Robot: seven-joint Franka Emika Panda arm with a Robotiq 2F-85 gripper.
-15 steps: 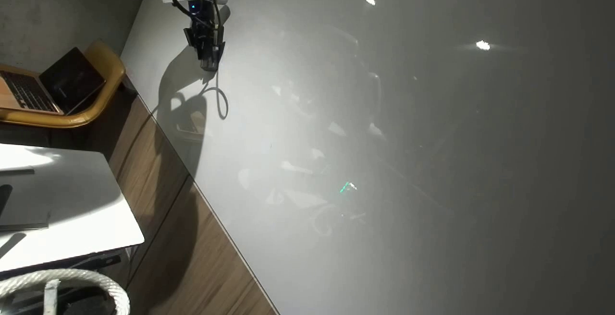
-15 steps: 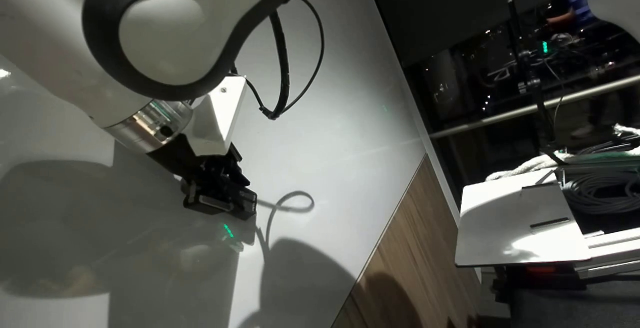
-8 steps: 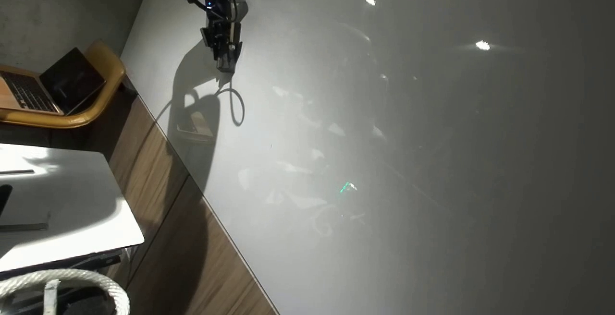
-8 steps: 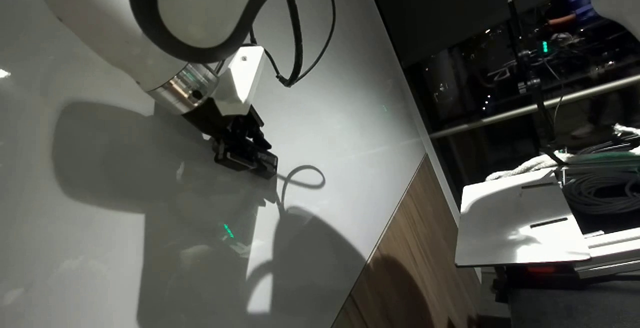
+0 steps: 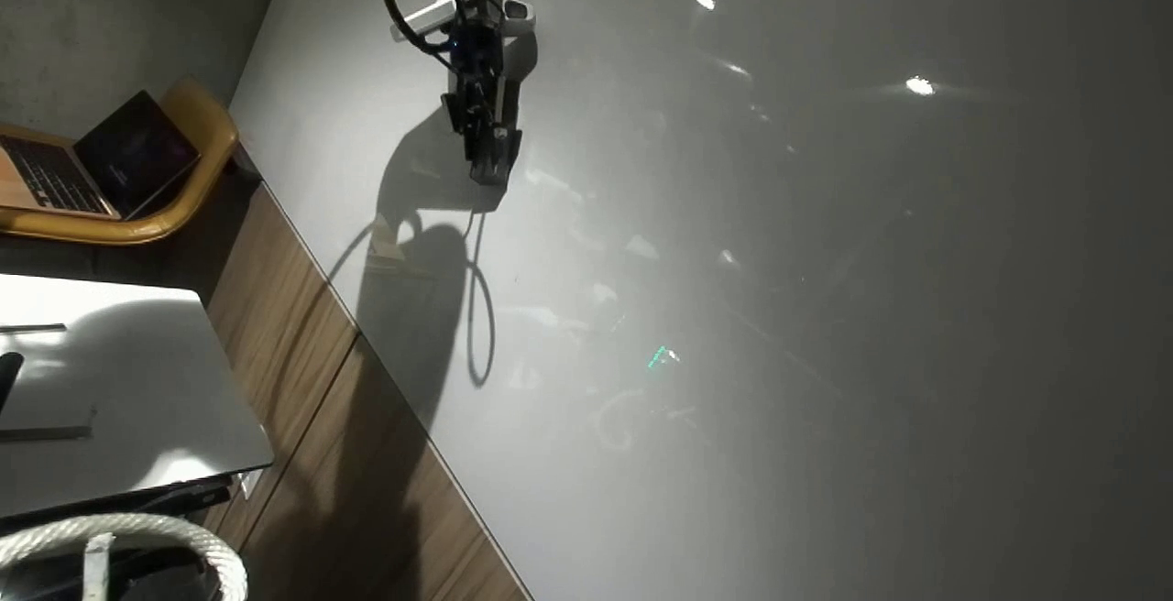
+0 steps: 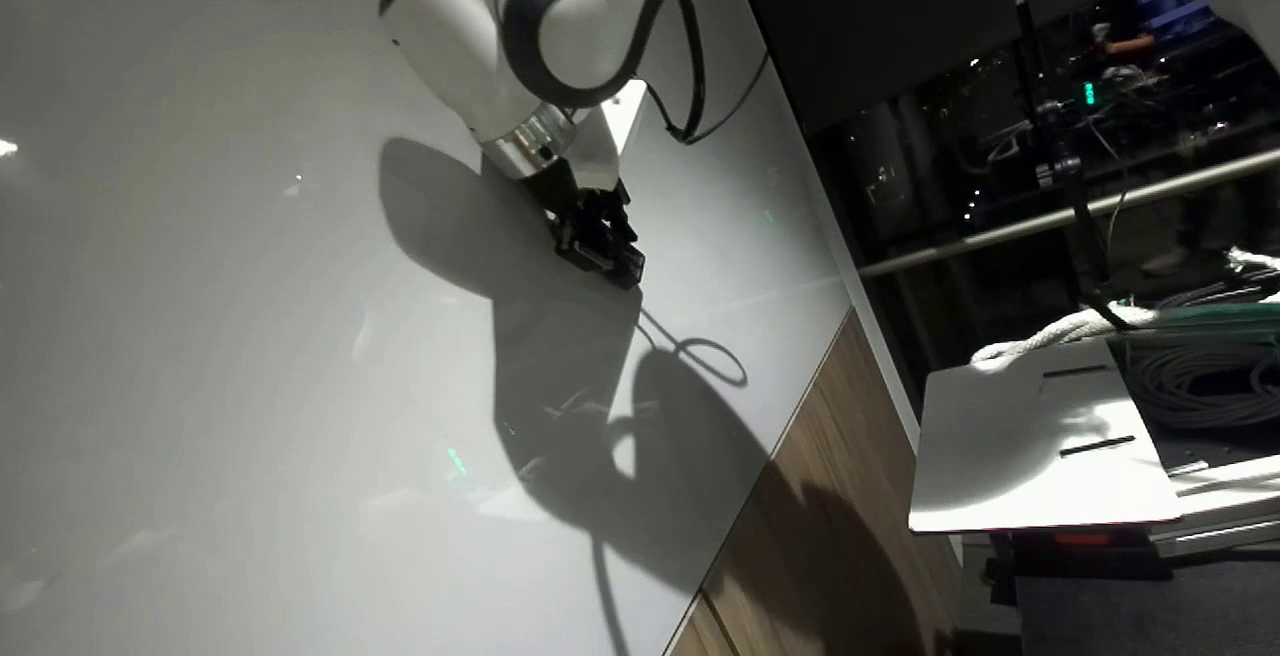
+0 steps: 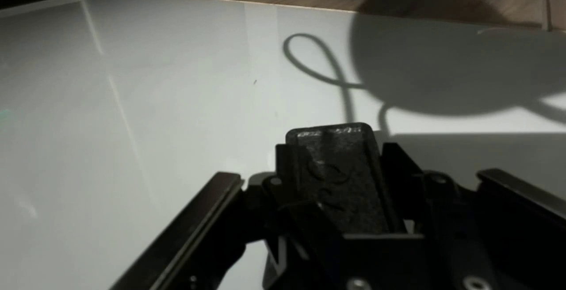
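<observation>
A dark grey, roughly rectangular block (image 7: 340, 188) with faint raised marks sits between the fingers of my gripper (image 7: 337, 155) in the wrist view. Both fingers press along its long sides, and its rounded far end sticks out past the fingertips. Its near part is hidden by the gripper body. In an exterior view the gripper (image 5: 483, 129) hangs near the upper left part of a large glossy grey tabletop (image 5: 779, 326), block pointing down. The block (image 6: 626, 268) also shows as a dark end in an exterior view. Shadows lying apart from the gripper suggest it is raised off the surface.
Wood panelling (image 5: 312, 454) runs along the tabletop's slanted edge. Beyond it stand a white side table (image 5: 165, 372), a yellow chair (image 5: 206, 138) with a laptop (image 5: 137, 157), and a rope loop (image 5: 202, 541). A dark stand (image 6: 1060, 166) rises past another edge.
The arm has carried the block rightward and somewhat down in one exterior picture, rightward and up in the other, where it looks smaller. The block stays gripped throughout.
</observation>
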